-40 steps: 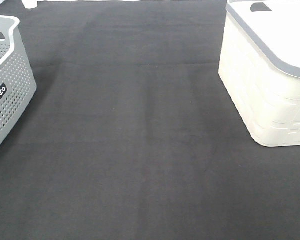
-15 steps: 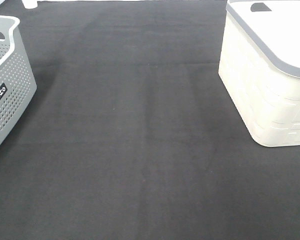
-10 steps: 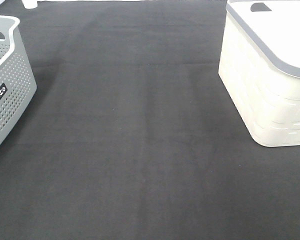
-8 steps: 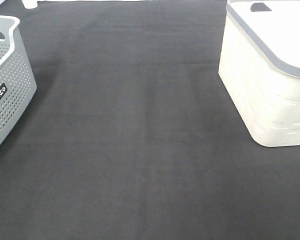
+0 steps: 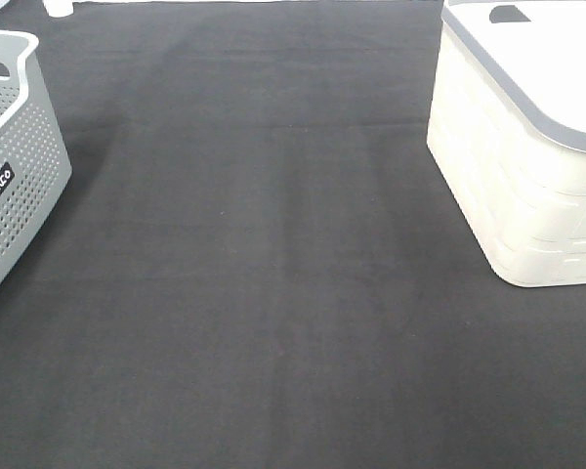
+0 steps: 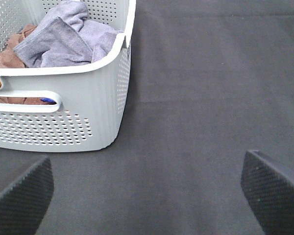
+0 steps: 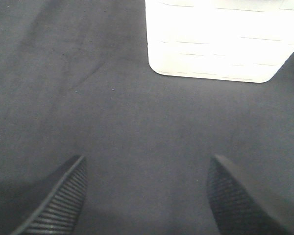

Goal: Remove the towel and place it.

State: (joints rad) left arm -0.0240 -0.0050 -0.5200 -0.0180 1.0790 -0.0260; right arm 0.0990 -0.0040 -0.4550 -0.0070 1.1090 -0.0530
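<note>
Well, the towel (image 6: 63,41) lay inside the grey basket (image 6: 88,112), bunched up in soft folds and not flat. It was a grey-purple cloth with a fuzzy look and a stitched edge along one fold. It sat partly on top of a brown cloth (image 6: 5,56), close to the basket's round corner and pale rim.

From the high camera, that basket (image 5: 20,176) stood at about 9 o'clock. It was hard plastic, full of small round holes, with a black label on its side. A white bin (image 5: 508,195) with a grey rim and smooth stepped walls stood at about 2 o'clock, well apart from the basket. Between them spread the black table cover (image 5: 273,293), flat and felt-like, with faint fold lines across it.

The left gripper (image 6: 147,193) was released, its two black fingers (image 6: 22,196) spread wide with nothing between them, above the cover near the basket. Their pads looked bumpy. The right gripper (image 7: 152,196) was released too and held nothing; its ribbed dark fingers (image 7: 59,200) were spread above the cover near the white bin (image 7: 215,44).
</note>
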